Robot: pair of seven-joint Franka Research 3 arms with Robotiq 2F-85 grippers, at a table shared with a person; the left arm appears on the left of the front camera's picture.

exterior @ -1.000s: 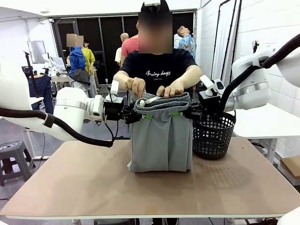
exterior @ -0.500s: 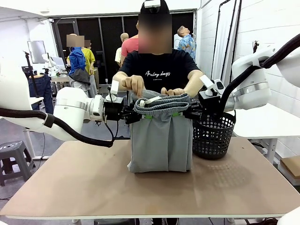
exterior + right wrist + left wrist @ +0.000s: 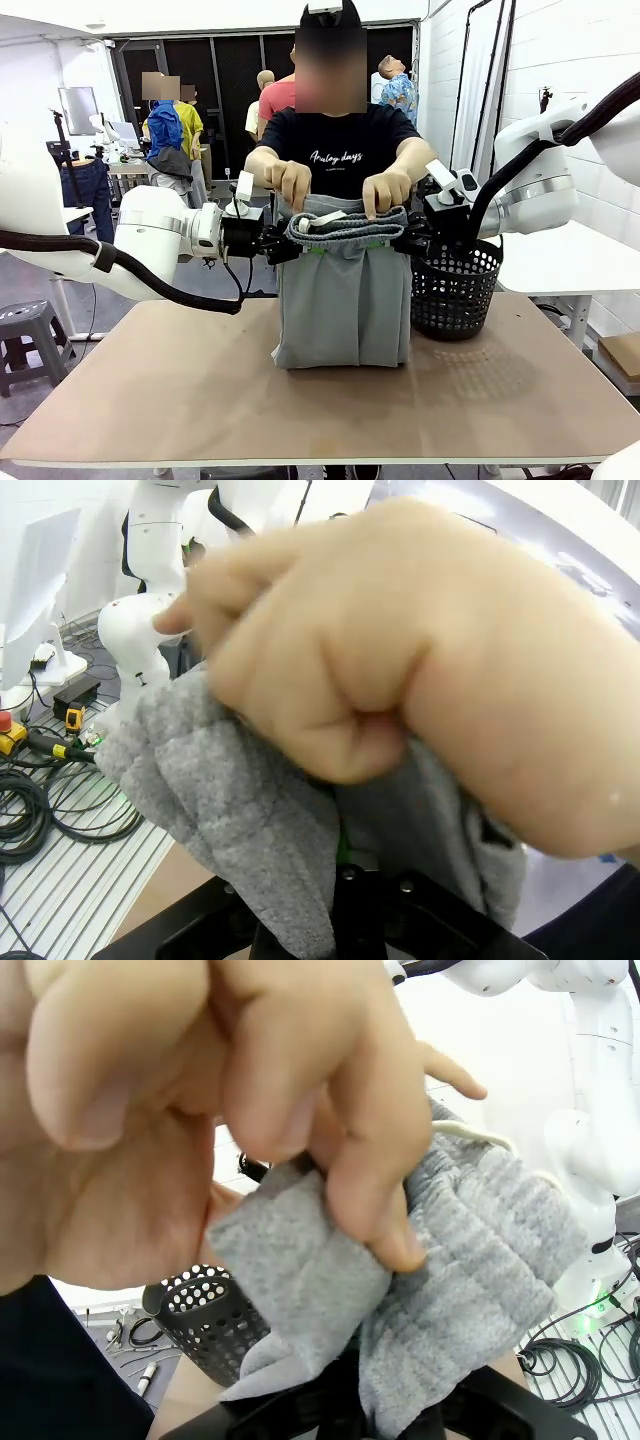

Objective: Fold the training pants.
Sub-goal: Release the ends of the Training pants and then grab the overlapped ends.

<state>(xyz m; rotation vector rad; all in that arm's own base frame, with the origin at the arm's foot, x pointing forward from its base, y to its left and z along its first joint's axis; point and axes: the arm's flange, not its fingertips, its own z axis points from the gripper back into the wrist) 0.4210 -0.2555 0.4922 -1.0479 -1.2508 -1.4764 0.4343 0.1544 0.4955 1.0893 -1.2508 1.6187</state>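
The light grey training pants (image 3: 344, 300) hang upright over the table, their legs reaching down to the tabletop. My left gripper (image 3: 283, 243) is shut on the left end of the gathered waistband (image 3: 345, 228), and my right gripper (image 3: 408, 238) is shut on its right end. The person's two hands (image 3: 385, 189) pinch the top of the waistband between the grippers. In the left wrist view a hand (image 3: 230, 1110) grips the grey fabric (image 3: 440, 1260) close above my fingers. A fist (image 3: 420, 680) in the right wrist view clutches the fabric (image 3: 240, 800) over that gripper.
A black mesh basket (image 3: 456, 290) stands on the table just right of the pants, under my right arm. The brown tabletop (image 3: 200, 400) is bare in front. A stool (image 3: 25, 330) stands off the table's left side.
The person's right-hand-side hand rose from resting on the waistband to pinching it from above. The waistband got pulled flatter. Both grippers stayed where they were.
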